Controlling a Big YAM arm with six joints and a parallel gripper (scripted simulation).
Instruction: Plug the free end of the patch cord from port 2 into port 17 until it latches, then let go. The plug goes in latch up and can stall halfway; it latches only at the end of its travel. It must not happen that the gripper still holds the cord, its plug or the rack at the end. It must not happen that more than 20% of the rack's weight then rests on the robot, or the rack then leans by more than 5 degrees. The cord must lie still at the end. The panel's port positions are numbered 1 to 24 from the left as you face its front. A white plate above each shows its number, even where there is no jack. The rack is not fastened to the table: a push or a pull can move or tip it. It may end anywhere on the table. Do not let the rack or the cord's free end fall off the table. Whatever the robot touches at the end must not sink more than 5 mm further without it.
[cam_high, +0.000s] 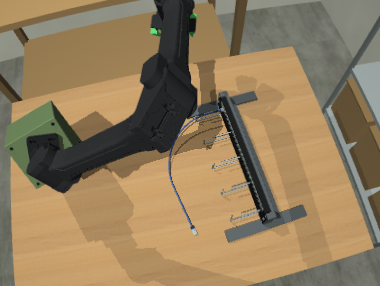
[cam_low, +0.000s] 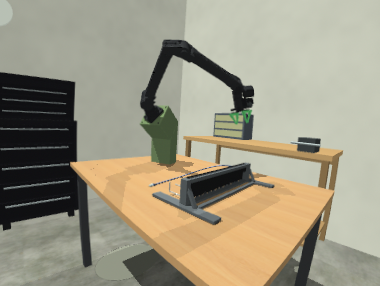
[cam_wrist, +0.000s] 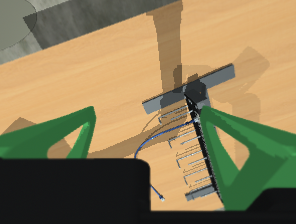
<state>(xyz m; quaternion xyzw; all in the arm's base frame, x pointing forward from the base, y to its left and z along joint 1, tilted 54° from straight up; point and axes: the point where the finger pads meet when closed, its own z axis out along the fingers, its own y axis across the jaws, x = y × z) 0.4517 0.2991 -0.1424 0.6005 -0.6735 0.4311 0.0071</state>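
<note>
The grey rack with the black patch panel (cam_high: 250, 165) (cam_low: 220, 180) (cam_wrist: 206, 150) stands upright on the table, right of the middle. A blue patch cord (cam_high: 171, 165) (cam_low: 175, 179) (cam_wrist: 145, 142) runs from the panel's far end in a curve across the table top. Its free plug (cam_high: 193, 228) (cam_wrist: 162, 198) lies flat on the wood, apart from the panel. My gripper (cam_low: 240, 117) (cam_wrist: 148, 111) has green fingers, is open and empty, and hangs high beyond the far end of the rack. The port numbers are too small to read.
The arm's green base (cam_high: 30, 130) (cam_low: 162, 137) stands at the table's left edge. Several metal cable bars (cam_high: 227, 161) stick out of the panel toward the cord. A side bench with a drawer box (cam_low: 232, 126) stands behind. A shelf (cam_high: 360, 140) stands to the right.
</note>
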